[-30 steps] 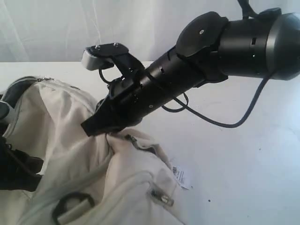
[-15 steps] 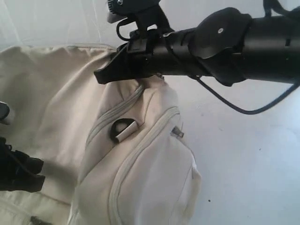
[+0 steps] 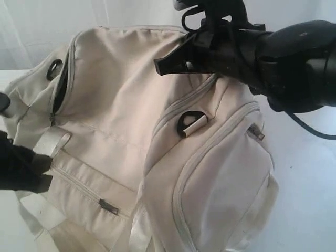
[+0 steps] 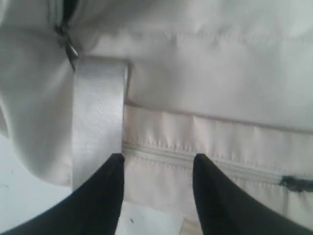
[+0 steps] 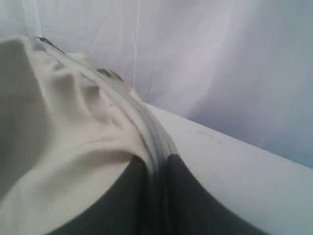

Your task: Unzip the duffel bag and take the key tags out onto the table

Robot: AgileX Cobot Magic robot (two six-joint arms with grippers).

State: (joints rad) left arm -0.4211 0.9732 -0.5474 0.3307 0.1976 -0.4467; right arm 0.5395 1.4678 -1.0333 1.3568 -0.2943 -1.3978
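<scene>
Cream duffel bag (image 3: 115,105) with pale straps (image 4: 98,112) and grey zips (image 4: 161,154); white table (image 3: 312,205).

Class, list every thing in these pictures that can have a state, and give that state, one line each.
duffel bag: held up by a fold, bunched.
upper zip: partly open, dark gap showing.
front pocket zip: closed.
right tool: shut on the duffel bag's fold.
left tool: open, by the front pocket zip.
</scene>
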